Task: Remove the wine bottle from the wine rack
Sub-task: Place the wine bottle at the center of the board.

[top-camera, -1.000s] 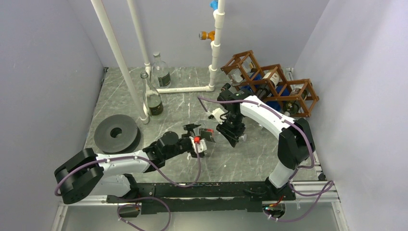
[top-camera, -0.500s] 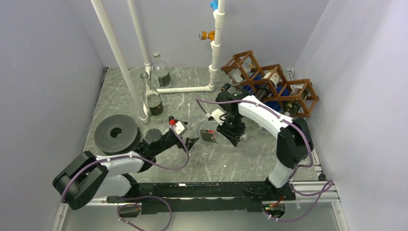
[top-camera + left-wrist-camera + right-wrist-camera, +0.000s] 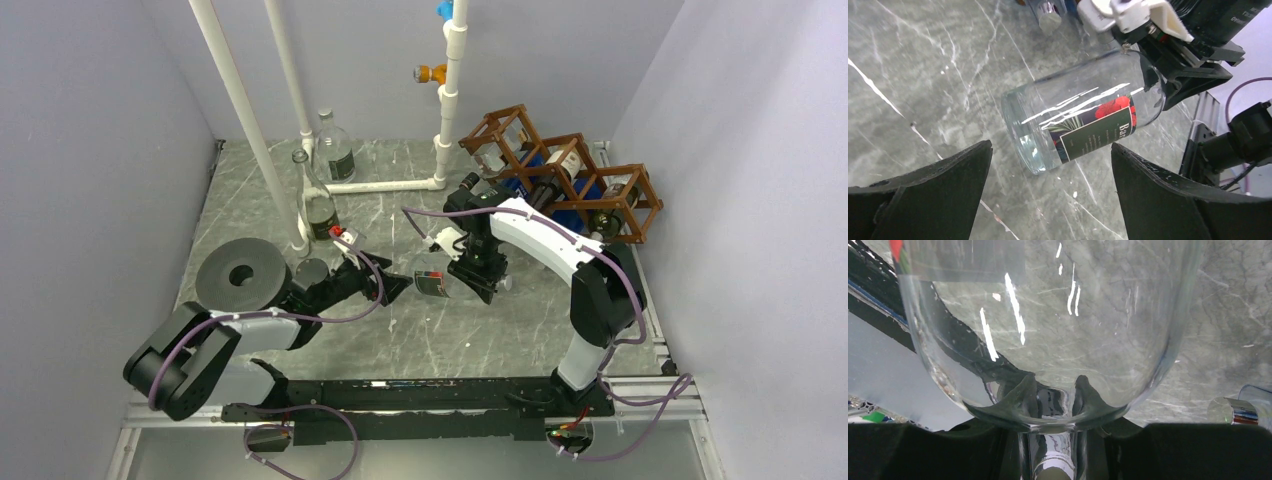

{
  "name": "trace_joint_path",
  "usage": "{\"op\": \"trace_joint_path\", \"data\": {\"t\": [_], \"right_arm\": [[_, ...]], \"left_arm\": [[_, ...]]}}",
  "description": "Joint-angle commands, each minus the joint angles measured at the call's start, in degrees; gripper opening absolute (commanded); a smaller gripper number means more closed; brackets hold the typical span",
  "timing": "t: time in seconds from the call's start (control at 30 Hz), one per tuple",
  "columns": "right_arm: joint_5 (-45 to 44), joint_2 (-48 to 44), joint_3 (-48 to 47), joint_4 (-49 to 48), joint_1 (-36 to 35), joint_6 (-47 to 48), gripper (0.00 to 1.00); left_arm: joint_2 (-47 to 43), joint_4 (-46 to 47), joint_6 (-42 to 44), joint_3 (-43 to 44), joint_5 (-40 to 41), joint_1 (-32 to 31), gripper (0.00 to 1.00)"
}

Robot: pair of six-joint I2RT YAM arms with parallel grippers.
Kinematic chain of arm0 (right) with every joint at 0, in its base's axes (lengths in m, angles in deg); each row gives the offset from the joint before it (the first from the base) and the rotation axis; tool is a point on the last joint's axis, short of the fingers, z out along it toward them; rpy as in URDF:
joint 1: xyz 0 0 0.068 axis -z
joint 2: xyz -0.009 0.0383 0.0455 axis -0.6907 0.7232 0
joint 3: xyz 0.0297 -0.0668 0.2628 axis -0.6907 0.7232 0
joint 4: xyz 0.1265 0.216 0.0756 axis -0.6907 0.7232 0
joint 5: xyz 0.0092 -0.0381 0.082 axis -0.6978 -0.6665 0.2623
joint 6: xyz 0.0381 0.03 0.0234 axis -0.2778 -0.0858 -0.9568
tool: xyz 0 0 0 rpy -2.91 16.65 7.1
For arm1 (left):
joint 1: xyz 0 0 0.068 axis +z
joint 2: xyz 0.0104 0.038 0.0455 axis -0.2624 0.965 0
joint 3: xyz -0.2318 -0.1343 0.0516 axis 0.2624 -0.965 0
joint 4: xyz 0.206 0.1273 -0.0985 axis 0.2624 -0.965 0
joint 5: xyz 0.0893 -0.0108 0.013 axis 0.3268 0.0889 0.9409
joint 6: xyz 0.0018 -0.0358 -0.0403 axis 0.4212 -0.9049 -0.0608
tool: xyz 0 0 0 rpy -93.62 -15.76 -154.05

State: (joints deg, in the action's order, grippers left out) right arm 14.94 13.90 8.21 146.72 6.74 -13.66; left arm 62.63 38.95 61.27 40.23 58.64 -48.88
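From above, the brown wooden lattice wine rack (image 3: 597, 172) stands at the far right of the grey marbled tabletop (image 3: 400, 340), with several bottles lying in its diamond cells. The clear glass wine bottle with a dark floral label (image 3: 432, 278) is off the rack. It is well in front of the rack, over the middle of the table, and tipped onto its side. The right gripper (image 3: 478, 268) is clamped on its neck end. The left gripper (image 3: 396, 288) sits just left of the bottle's base. Two upright clear bottles (image 3: 318, 208) stand by the white plastic pipes (image 3: 250, 130), and a black disc (image 3: 240, 277) lies near the left arm.

The left wrist camera shows the left gripper's two black fingers (image 3: 928, 190) spread wide with nothing between them. The clear glass wine bottle (image 3: 1083, 125) lies beyond them, slanting up to the right gripper (image 3: 1173, 70). Whether its base touches the table cannot be told. The end of another clear bottle shows farther off.

The right wrist camera shows the right gripper (image 3: 1050, 410) closed on the neck, with the bottle's shoulder (image 3: 1048, 330) filling the view.
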Motion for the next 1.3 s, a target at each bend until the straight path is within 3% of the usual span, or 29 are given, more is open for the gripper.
{"op": "trace_joint_path", "data": {"t": [0.0,0.77,1.03,1.17,1.27], "right_arm": [[1.15,-1.45,-4.41,-0.74,-0.7,1.44,0.23],[-1.83,-0.53,-3.76,-1.21,-2.42,1.14,0.48],[1.22,-0.23,-1.24,-2.7,-2.6,1.1,0.46],[4.09,-3.57,-1.45,-3.88,-2.11,2.42,0.51],[9.2,-7.38,-2.03,-4.01,-1.2,5.3,0.54]], "left_arm": [[3.47,6.5,-7.76,1.22,-3.76,0.75,0.93],[7.42,6.15,-8.56,2.19,-5.88,1.85,0.92],[8.06,7.09,-8.09,1.81,-6.47,1.9,0.92],[5.39,8.36,-3.38,0.56,-7.69,1.86,0.93],[-0.02,3.12,3.64,0.21,-7.23,1.77,0.99]]}}
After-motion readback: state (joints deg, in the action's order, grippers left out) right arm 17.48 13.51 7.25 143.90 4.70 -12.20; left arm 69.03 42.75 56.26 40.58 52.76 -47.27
